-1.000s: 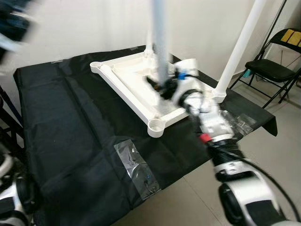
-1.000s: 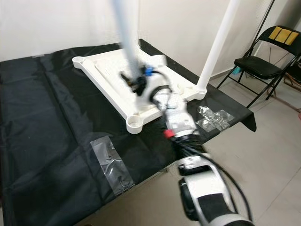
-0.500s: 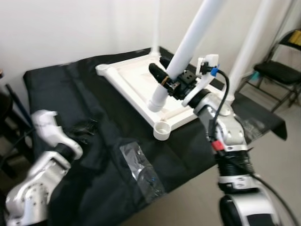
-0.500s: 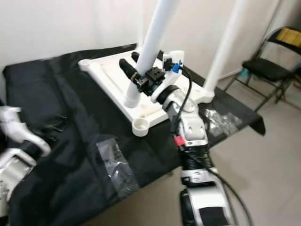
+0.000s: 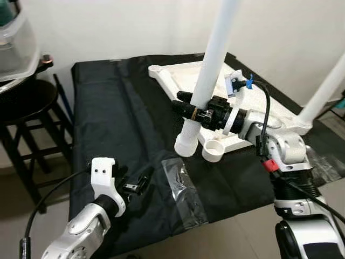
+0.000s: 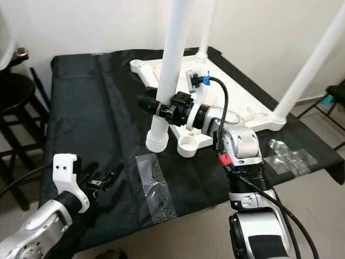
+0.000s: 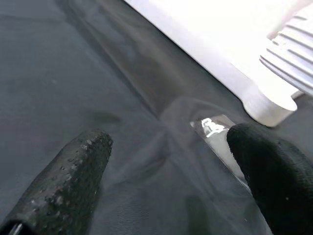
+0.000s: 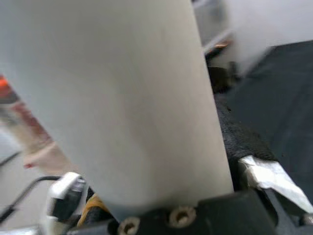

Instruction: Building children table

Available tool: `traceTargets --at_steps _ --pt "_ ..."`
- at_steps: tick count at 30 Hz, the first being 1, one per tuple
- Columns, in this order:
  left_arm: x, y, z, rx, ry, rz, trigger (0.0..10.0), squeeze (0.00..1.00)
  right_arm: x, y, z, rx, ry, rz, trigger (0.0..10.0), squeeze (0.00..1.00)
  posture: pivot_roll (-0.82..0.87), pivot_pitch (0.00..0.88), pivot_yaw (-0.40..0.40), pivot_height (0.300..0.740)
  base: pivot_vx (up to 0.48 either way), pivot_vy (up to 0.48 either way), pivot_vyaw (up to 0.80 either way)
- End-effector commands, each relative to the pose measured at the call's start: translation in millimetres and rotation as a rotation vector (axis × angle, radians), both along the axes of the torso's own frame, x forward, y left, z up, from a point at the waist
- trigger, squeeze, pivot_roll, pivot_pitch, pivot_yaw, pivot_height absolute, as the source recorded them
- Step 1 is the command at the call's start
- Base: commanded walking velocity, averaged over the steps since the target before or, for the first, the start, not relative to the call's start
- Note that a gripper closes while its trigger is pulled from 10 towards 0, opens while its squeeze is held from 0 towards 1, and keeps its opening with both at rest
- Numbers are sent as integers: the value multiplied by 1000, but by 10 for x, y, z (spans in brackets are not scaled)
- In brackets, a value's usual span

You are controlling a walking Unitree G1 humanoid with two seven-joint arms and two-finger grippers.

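A white table top (image 5: pixel 259 102) lies upside down on the black cloth (image 5: pixel 108 113). My right gripper (image 5: pixel 186 108) is shut on a long white table leg (image 5: pixel 210 70), which it holds tilted. The leg's lower end (image 5: pixel 184 145) hangs just to the left of the empty corner socket (image 5: pixel 214 151) and a little above the cloth. Another white leg (image 5: pixel 323 89) stands in the right corner, and a third (image 6: pixel 207 27) at the back. My left gripper (image 5: pixel 137 183) hovers open low over the cloth, its fingertips (image 7: pixel 93 147) wide apart and empty.
A black stool (image 5: pixel 27 102) stands left of the table, with a clear plastic container (image 5: pixel 13 38) above it. A clear plastic bag (image 5: pixel 186 186) lies on the cloth near the front edge, and more clear bags (image 6: pixel 291 154) lie at the right.
The camera has swung left. My right gripper has carried the leg's lower end off the table top, down beside the near corner socket. My left arm has come forward over the cloth.
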State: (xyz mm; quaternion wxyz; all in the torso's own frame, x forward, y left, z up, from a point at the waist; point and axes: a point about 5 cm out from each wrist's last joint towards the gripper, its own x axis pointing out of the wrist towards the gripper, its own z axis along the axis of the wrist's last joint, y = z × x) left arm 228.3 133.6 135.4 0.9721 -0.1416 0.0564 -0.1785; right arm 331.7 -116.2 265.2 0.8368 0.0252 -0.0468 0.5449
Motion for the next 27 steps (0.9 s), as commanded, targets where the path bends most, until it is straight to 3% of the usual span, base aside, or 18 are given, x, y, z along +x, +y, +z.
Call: traceTargets --at_steps 1,3,4,6,14,20,27 --pt "-10 -19 -34 7 6 7 10000 0 -45 50 -2 5 6 38 10000 0 -33 126 -67 740 0 -349 725" --pt "5 -20 -64 19 3 19 10000 0 -61 246 -159 15 22 -36 10000 0 -22 116 -69 740 0 -458 0" --pt "5 -20 -64 19 3 19 10000 0 -61 246 -159 15 22 -36 10000 0 -22 116 -69 740 0 -458 0" --pt "8 -6 -83 21 3 28 10000 0 -122 400 -291 20 42 -55 10000 0 -19 112 -69 740 0 -458 0" --pt "20 32 -113 29 5 46 10000 0 -311 634 -443 6 53 -12 10000 0 -14 111 -61 740 0 -459 252" --pt "34 44 -124 33 12 61 10000 0 -355 662 -485 -13 52 -14 10000 0 -13 111 -61 740 0 -180 719" --pt "114 147 -111 41 7 146 10000 0 -290 584 -482 -70 4 -86 10000 0 -17 102 -61 740 0 0 719"
